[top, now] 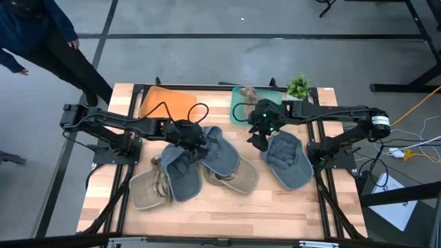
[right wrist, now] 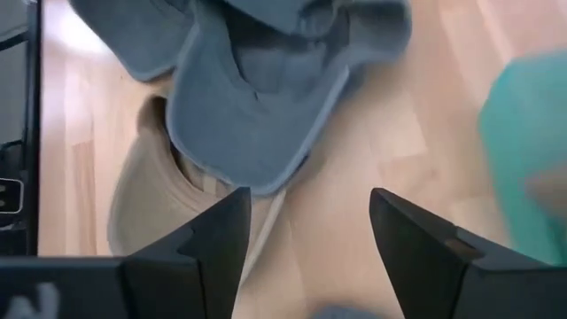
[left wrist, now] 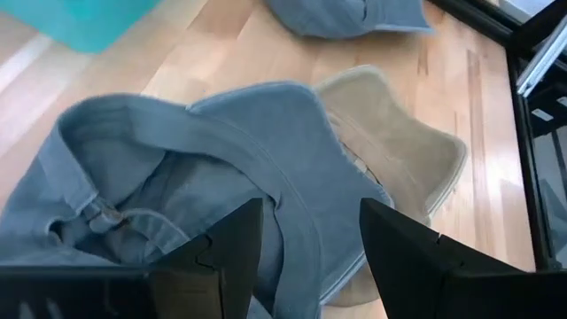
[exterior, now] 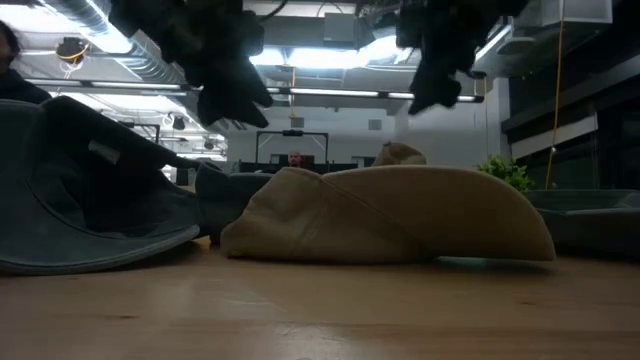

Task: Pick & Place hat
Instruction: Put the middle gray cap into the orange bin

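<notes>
Several hats lie crowded on the wooden table (top: 227,213). A blue hat (top: 215,150) (left wrist: 221,177) lies partly over a tan hat (top: 240,180) (exterior: 400,215). Another blue hat (top: 181,176) lies next to a tan hat (top: 147,191). A third blue hat (top: 288,160) lies alone at the right. My left gripper (top: 191,136) (left wrist: 310,257) hovers open just above the middle blue hat, clear of it. My right gripper (top: 260,140) (right wrist: 310,239) hangs open above bare table between the middle pile and the right blue hat.
An orange bin (top: 165,103) and a teal bin (top: 242,110) holding a tan thing stand at the table's far side. A small green plant (top: 298,86) is at the far right corner. A person (top: 41,34) stands beyond the far left corner.
</notes>
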### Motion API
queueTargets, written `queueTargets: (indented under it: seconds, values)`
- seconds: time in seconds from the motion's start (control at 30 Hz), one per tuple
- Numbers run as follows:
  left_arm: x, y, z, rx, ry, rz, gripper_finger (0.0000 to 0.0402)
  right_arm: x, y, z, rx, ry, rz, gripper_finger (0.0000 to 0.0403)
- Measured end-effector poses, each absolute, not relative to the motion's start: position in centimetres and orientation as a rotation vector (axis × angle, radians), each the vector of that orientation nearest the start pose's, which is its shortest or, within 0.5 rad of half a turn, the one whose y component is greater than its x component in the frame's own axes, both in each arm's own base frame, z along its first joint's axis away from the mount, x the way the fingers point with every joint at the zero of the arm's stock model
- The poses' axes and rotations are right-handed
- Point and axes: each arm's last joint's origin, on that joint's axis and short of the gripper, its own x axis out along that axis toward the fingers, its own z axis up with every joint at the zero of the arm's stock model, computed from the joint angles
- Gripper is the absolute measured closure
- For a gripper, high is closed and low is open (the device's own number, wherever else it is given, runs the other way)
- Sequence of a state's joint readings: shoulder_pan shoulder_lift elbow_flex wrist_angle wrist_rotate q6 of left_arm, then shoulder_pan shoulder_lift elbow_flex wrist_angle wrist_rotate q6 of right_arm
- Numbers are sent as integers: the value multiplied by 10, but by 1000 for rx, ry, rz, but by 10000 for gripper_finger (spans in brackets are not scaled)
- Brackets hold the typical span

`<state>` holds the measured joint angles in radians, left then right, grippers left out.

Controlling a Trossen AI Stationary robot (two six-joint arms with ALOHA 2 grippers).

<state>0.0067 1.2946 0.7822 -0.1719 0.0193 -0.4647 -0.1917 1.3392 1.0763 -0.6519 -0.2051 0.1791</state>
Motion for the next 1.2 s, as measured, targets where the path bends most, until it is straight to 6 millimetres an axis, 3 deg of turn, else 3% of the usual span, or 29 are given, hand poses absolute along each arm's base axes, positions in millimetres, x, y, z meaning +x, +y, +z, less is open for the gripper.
queueTargets:
  seconds: [0.17, 0.47, 0.77, 0.9, 1.2]
  values:
    - [267, 1, 228, -498, 675, 155, 217, 269, -46, 248, 493, 821, -114, 173]
    - [267, 1, 228, -530, 674, 166, 217, 267, -40, 215, 615, 705, -179, 173]
    - [267, 1, 228, -570, 672, 181, 217, 278, -20, 216, 536, 611, -220, 173]
    - [267, 1, 228, -577, 671, 183, 217, 284, -13, 205, 549, 655, -222, 173]
    - [267, 0, 228, -611, 669, 166, 217, 318, -2, 199, 505, 700, -185, 173]
